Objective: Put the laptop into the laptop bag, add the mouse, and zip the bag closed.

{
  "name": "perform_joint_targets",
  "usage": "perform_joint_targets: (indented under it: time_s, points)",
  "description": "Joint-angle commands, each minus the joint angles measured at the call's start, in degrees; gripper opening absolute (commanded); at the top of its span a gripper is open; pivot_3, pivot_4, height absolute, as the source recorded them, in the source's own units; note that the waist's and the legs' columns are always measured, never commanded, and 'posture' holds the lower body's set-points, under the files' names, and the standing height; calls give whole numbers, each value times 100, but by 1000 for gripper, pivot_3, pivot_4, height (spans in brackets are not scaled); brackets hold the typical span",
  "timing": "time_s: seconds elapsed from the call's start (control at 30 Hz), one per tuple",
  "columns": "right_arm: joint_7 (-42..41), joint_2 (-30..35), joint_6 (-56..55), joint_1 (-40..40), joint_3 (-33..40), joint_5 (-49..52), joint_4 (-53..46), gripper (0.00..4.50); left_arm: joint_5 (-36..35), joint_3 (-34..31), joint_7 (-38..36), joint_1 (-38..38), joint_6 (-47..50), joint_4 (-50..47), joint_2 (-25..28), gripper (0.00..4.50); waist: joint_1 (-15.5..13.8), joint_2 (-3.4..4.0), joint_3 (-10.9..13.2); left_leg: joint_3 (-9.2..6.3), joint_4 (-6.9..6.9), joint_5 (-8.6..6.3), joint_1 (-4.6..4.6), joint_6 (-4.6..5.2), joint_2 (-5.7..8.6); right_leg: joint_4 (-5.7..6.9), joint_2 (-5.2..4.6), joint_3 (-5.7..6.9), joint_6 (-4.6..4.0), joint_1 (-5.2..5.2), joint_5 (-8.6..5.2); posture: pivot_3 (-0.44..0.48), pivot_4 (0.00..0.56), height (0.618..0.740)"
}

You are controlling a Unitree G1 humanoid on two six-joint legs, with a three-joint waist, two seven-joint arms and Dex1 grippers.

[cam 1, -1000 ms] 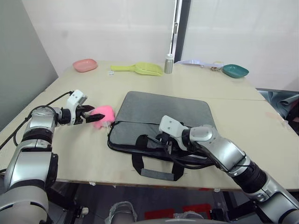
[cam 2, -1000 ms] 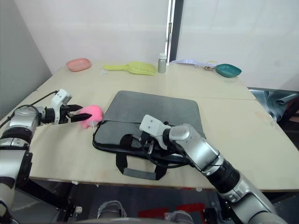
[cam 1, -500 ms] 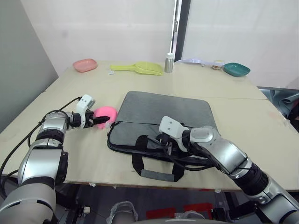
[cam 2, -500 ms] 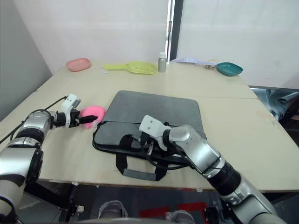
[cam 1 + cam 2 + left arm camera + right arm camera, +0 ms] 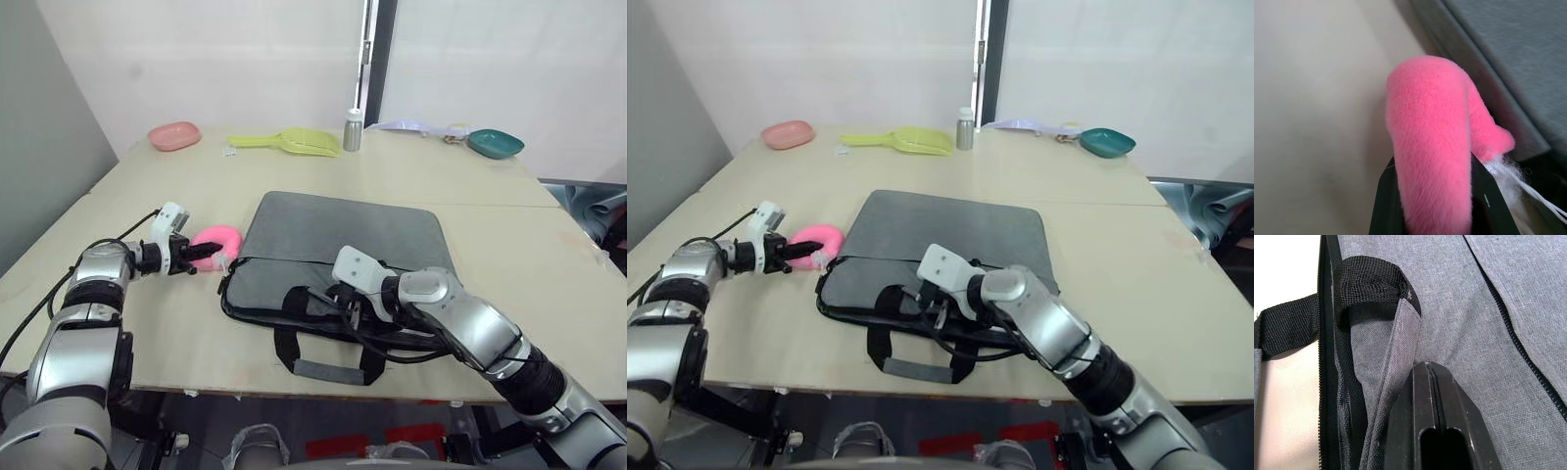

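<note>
A: Obs, big to small. Your bench [image 5: 509,255] carries the grey laptop bag [image 5: 338,240] lying flat at centre, black handles [image 5: 328,357] hanging over the near edge.

B: Laptop? Mouse?

A: Can't tell where either is from what you've got.

B: R claw?

A: Your right claw [image 5: 1432,382] rests on the bag's fabric near the zip track, fingers pressed together, a pinch of the fabric between them.

B: L claw?

A: Your left claw [image 5: 196,257] sits just beside the bag's left edge, pinching a pink plush toy [image 5: 1432,147] that touches the bench.

B: Far side?

A: Pink dish [image 5: 174,135], yellow-green scoop [image 5: 294,143], small metal bottle [image 5: 353,130], teal dish [image 5: 495,144], all well apart from the bag.
</note>
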State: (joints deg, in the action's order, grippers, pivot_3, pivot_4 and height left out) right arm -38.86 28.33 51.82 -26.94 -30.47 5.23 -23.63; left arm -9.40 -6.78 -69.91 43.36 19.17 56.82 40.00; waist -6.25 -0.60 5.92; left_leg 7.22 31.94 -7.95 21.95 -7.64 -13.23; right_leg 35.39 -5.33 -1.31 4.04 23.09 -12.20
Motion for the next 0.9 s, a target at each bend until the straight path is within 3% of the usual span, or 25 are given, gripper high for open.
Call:
perform_joint_targets:
  time_s: [0.03,0.1,0.17,0.4,0.47,0.57,0.9]
  points:
    - [138,269,490,204,-335,-308,515,0,-358,-48,-306,-544,682,-1290,230,31,12,5,3,0,-2,0,0,0,0,0,0,0,0,0,0,0,150,740]
    - [165,330,469,178,-560,-445,621,0,-690,-74,-548,-1285,1345,-2585,507,31,78,11,6,7,-6,0,-2,0,0,-4,2,-1,0,4,0,0,150,740]
    - [194,312,449,138,-607,-463,703,0,-843,-153,-469,-1751,1694,-3222,695,31,100,22,10,13,-21,-1,-2,-2,-2,-20,3,-1,2,6,-1,0,150,740]
    - [264,211,415,54,-599,-455,862,0,-1156,-268,-351,-3020,2346,-4506,1226,31,87,47,25,19,-39,-3,-11,-3,-2,-21,2,-7,18,7,-12,0,150,740]
    - [273,193,406,47,-611,-457,890,0,-1261,-288,-323,-3343,2492,-4834,1340,31,90,49,25,20,-42,-3,-11,-4,-2,-22,2,-11,86,10,-54,0,150,740]
    - [281,154,400,45,-625,-466,929,0,-1444,-305,-411,-3901,2685,-5385,1554,31,96,52,27,25,-50,-4,-10,-4,0,-22,4,-14,92,20,-57,0,150,740]
    - [279,64,365,18,-657,-474,1027,0,-1531,-403,-746,-5562,2342,-6261,2366,31,228,59,10,46,-90,-5,-8,-5,1,-30,10,-29,96,50,-60,0,150,740]
